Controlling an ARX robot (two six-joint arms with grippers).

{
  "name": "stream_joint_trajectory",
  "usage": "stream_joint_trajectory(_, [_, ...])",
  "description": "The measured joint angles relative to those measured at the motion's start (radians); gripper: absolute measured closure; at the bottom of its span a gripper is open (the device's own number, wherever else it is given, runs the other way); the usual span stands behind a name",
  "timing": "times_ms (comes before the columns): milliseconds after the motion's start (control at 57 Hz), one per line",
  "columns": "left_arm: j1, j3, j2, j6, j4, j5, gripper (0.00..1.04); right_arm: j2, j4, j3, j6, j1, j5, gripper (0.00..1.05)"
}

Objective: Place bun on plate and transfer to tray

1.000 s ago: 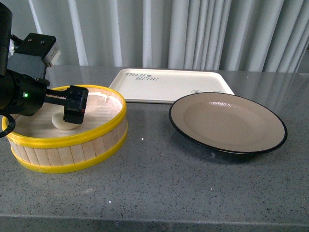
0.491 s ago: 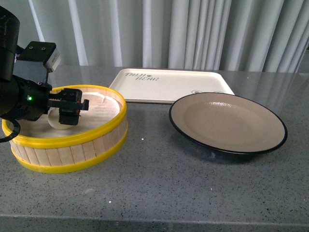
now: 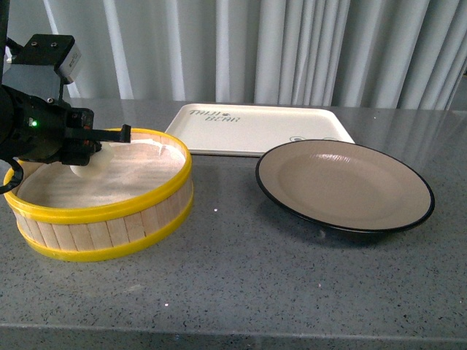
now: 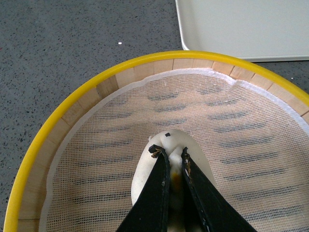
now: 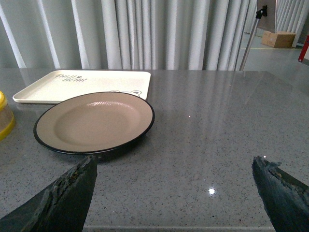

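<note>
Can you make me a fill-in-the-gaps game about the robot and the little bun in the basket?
1. The left gripper is shut on the small white ____.
2. The steamer basket has a ____ rim.
3. The plate, with nothing on it, has a ____ rim.
4. The right gripper is wide ____.
Missing words: bun; yellow; black; open.
</note>
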State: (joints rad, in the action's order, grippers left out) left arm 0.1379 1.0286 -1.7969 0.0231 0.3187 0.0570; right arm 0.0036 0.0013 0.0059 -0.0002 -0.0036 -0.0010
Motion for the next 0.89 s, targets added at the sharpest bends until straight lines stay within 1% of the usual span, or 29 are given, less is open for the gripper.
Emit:
stream_joint_trajectory(70, [0.008, 0.0, 0.009, -0.003, -0.006, -0.006, 1.01, 0.0, 0.0, 0.0, 0.0, 0.0, 0.0, 0.08])
stream_joint_trajectory(193, [0.062, 0.0, 0.06, -0.02, -0.027, -0.022, 1.01, 0.0, 0.0, 0.0, 0.0, 0.0, 0.0, 0.08])
stream_joint_trajectory(404, [0.245, 0.048, 0.107, -0.031, -0.058, -0.023, 1.01, 0.0, 0.0, 0.0, 0.0, 0.0, 0.0, 0.08])
stream_joint_trajectory(526, [0.364, 0.109, 0.069, -0.027, -0.062, 0.0, 1.01, 0.0, 0.0, 0.0, 0.0, 0.0, 0.0, 0.08])
stream_joint_trajectory(596, [0.416, 0.152, 0.031, -0.024, -0.066, 0.012, 1.01, 0.0, 0.0, 0.0, 0.0, 0.0, 0.0, 0.08])
stream_joint_trajectory(719, [0.482, 0.217, -0.05, -0.025, -0.09, 0.026, 1.01, 0.0, 0.0, 0.0, 0.0, 0.0, 0.0, 0.08])
stream_joint_trajectory(895, [0.549, 0.31, -0.154, -0.033, -0.119, 0.05, 1.01, 0.0, 0.0, 0.0, 0.0, 0.0, 0.0, 0.08])
